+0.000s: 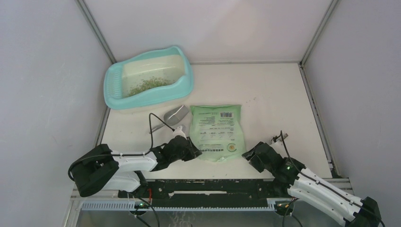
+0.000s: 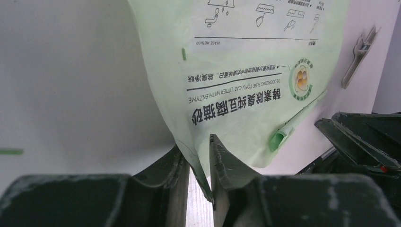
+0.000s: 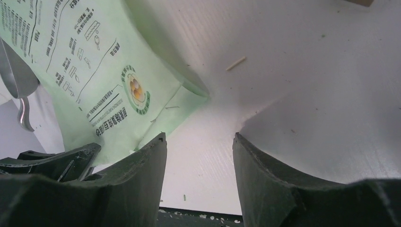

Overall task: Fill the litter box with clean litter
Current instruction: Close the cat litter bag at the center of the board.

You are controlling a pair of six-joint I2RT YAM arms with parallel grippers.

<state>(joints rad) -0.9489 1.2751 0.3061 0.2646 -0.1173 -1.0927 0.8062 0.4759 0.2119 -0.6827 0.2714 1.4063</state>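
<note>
The turquoise litter box (image 1: 113,101) stands at the back left with a thin patch of green-beige litter (image 1: 150,85) on its pale floor. A flat green printed bag (image 1: 217,130) lies in the middle of the table. My left gripper (image 1: 191,151) is at the bag's near left corner. Its jaws are narrowed around that corner of the bag (image 2: 246,71), which rests against the right finger (image 2: 222,161), with a sliver of table showing beside it. My right gripper (image 1: 248,155) is open by the bag's near right corner (image 3: 94,71), holding nothing.
A grey metal scoop (image 1: 176,113) lies between the box and the bag, its handle toward my left arm. A small metal clip (image 1: 276,138) lies right of the bag. Grey walls close in the table on the left, back and right.
</note>
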